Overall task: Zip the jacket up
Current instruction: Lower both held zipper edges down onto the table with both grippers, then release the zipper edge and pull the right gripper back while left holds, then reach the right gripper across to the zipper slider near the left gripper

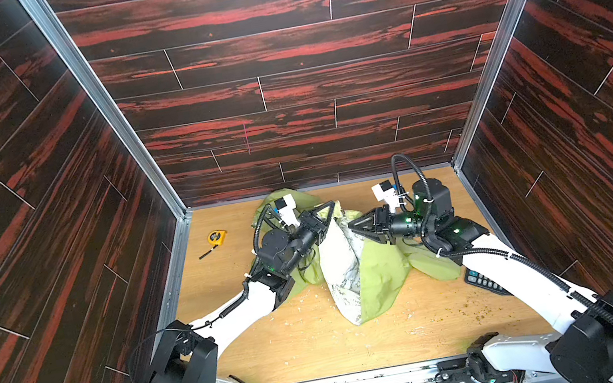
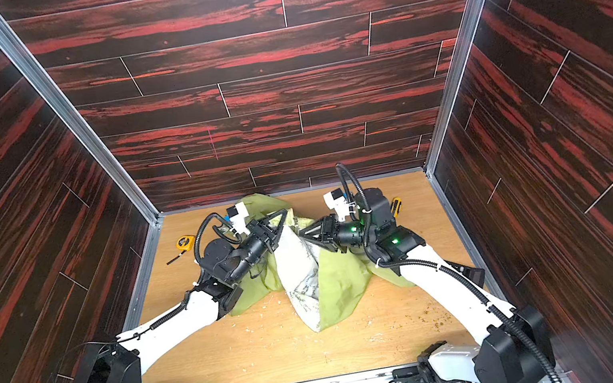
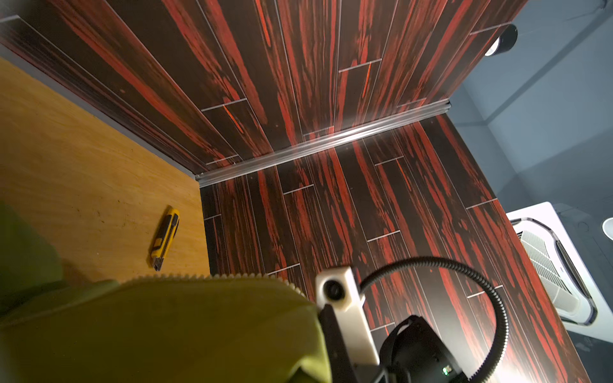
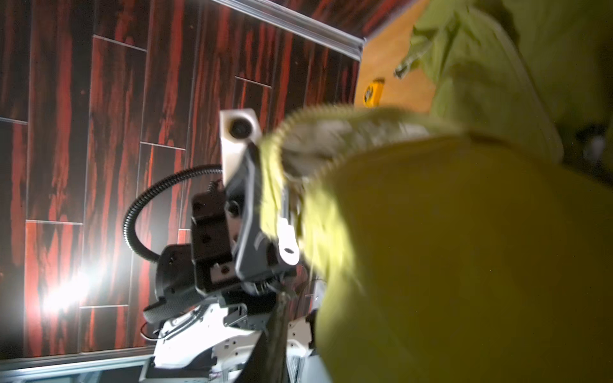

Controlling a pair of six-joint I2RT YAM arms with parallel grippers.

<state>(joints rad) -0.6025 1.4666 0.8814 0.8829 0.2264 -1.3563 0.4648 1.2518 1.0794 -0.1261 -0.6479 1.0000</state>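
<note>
The lime-green jacket [image 1: 378, 277] with whitish lining [image 1: 340, 263] hangs bunched between both arms above the wooden table [image 1: 323, 350] in both top views. My left gripper [image 1: 332, 210] is shut on its upper edge. In the right wrist view that gripper's finger [image 4: 248, 199] pinches green cloth, with a white zipper pull [image 4: 288, 247] dangling beside it. Zipper teeth [image 3: 199, 276] run along the fabric in the left wrist view. My right gripper [image 1: 351, 225] points at the same edge from the right; its jaws are partly open.
A yellow tape measure [image 1: 216, 238] lies at the back left of the table. A yellow utility knife [image 2: 396, 205] lies at the back right behind the right arm, and a black calculator [image 1: 484, 283] under that arm. Crumbs dot the front. Dark wood-pattern walls enclose three sides.
</note>
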